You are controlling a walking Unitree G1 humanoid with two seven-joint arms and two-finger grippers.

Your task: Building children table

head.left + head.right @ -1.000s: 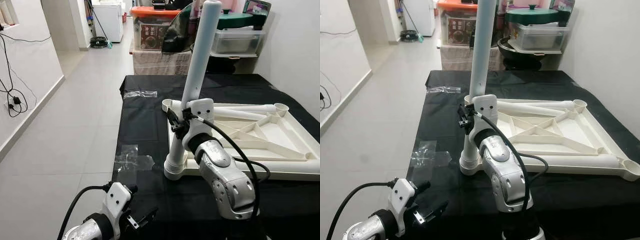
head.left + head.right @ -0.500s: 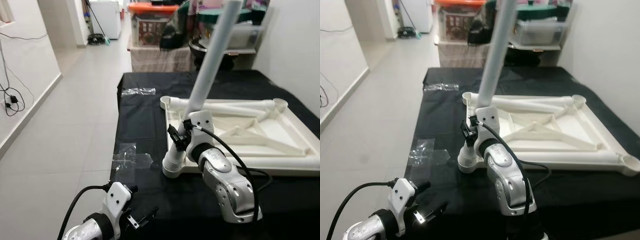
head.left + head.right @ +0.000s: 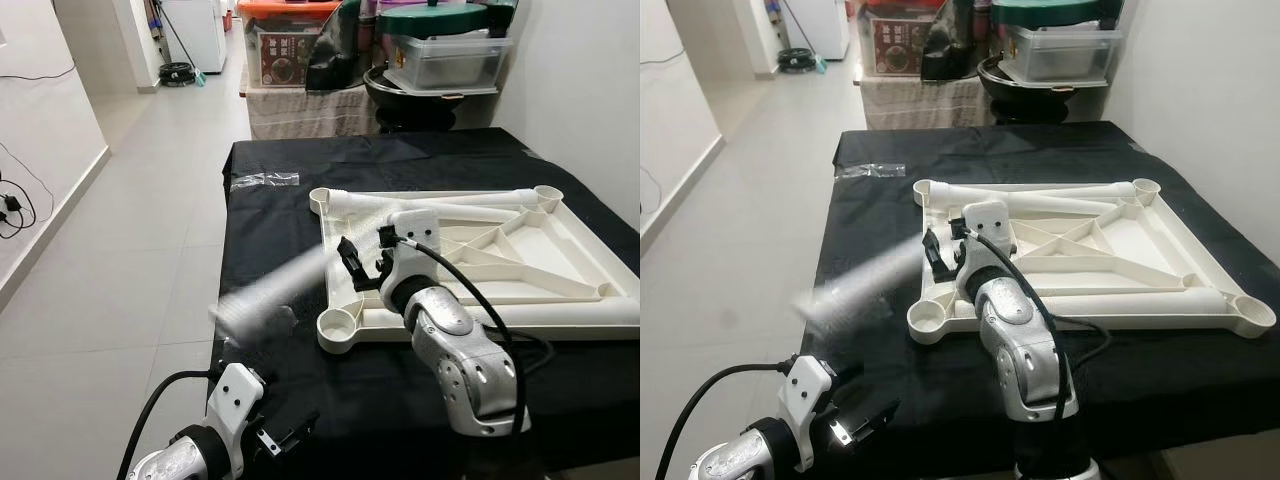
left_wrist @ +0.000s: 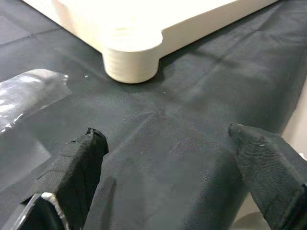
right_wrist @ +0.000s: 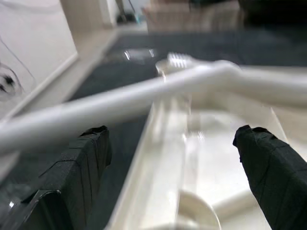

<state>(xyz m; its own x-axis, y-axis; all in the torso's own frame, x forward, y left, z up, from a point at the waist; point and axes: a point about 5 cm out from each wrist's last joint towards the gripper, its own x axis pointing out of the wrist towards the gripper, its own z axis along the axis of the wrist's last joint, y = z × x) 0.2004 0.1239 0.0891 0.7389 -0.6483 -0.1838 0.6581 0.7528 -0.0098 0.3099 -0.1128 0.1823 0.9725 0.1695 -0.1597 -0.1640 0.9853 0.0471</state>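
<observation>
White table top (image 3: pixel 560 255) lies upside down on the black-clothed surface (image 3: pixel 300 215), ribs up. One leg (image 3: pixel 440 203) lies along its far edge. Empty round socket (image 3: pixel 338 324) at the near-left corner.

Second leg (image 3: pixel 268 293) is a motion-blurred white streak, tilted low, running from the table top's left edge out to the near left over the cloth. In the right wrist view it crosses in front of the fingers (image 5: pixel 268 163), not between them.

Right end effector (image 3: pixel 362 268) sits over the table top's left edge, just past the corner socket, fingers spread wide, gripping nothing.

Left end effector (image 3: pixel 285 440) hangs low at the near-left edge of the surface, fingers wide apart, empty.

Clear plastic wrap (image 3: pixel 264 180) on the cloth at far left; another piece (image 4: pixel 26 93) near the corner socket. Storage boxes (image 3: pixel 445 62) and a cloth-covered stand beyond the surface.
</observation>
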